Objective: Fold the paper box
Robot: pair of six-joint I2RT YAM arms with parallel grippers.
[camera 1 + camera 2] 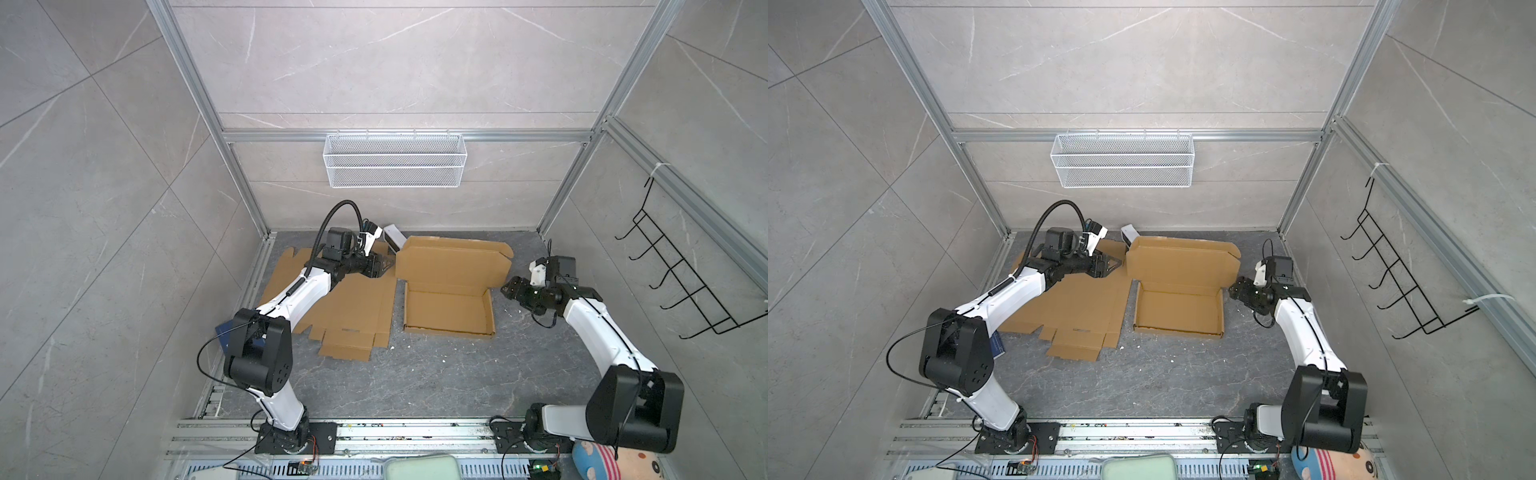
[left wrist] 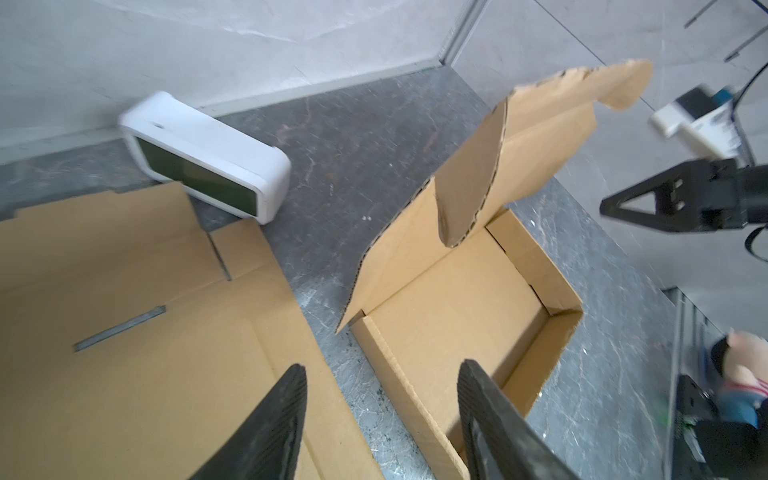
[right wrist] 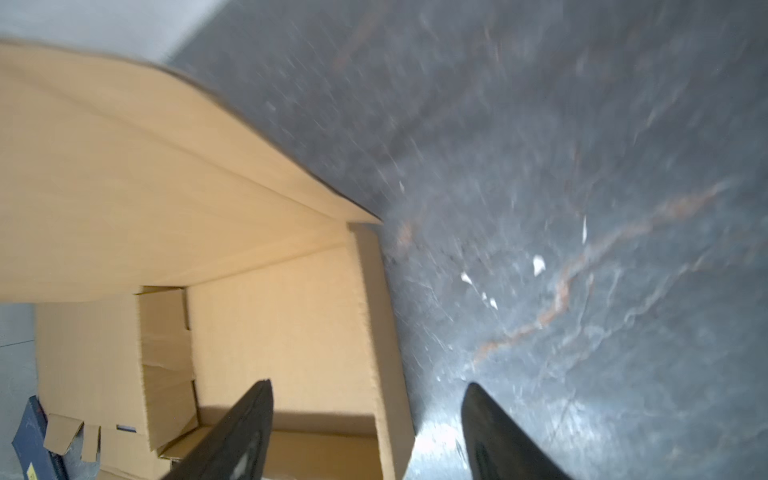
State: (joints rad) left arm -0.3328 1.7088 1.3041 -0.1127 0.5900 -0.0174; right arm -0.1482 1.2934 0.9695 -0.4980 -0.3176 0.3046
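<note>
box: on table, right of centre, toward back wall; tray formed, low walls up all round.
lid: joined at tray's back wall, tilted up and back, not shut.
flap: at lid's left end, bent inward, hanging over tray's back-left corner.
left gripper: jaws apart, nothing between them; above strip of table between sheet and box, near lid's left end, tips toward box.
right gripper: jaws apart, nothing clamped; just beside tray's back-right corner. In wrist view, right wall lined up between jaws, one finger over tray, other over table. Contact with wall: cannot tell.
sheet: flat unfolded cardboard blank, just left of box, narrow gap between; left arm stretched over it.
device: white case, dark screen; on table by back wall, behind sheet's back edge, near lid's left end.
blue item: at sheet's front-left corner, partly hidden by left arm's elbow.
table: dark stone look, small white scraps right of box.
basket: white wire, hung on back rail.
rack: black wire hooks, right wall.
plush: front edge, by right arm's base.
</note>
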